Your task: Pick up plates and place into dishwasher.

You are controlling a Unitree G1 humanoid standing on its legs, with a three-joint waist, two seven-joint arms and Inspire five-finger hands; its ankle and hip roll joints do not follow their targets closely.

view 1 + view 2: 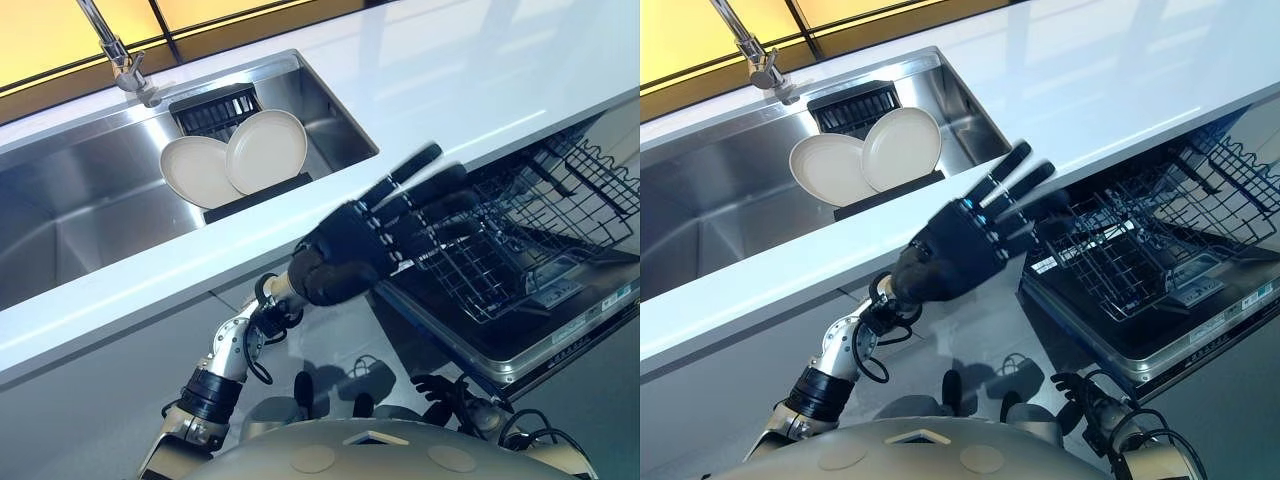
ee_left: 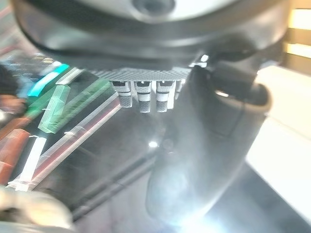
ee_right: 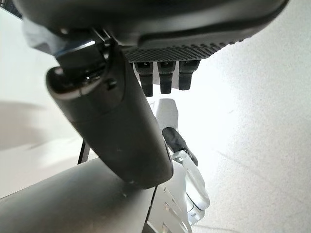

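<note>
Two cream plates (image 1: 200, 172) (image 1: 268, 148) stand on edge, overlapping, in a black dish rack (image 1: 215, 106) inside the steel sink (image 1: 70, 210). My left hand (image 1: 355, 250) is raised in front of the counter edge, between the sink and the dishwasher. It is open, with straight fingers pointing at the wire rack and nothing in it. The dishwasher's dark wire rack (image 1: 520, 225) is pulled out over the lowered door (image 1: 530, 345) and holds no plates. My right hand (image 1: 1085, 392) hangs low by the door, relaxed and holding nothing.
A white countertop (image 1: 450, 70) runs across the view, with the sink set into it at the left. A chrome faucet (image 1: 122, 58) stands behind the sink. Grey floor lies below the counter in front of the dishwasher.
</note>
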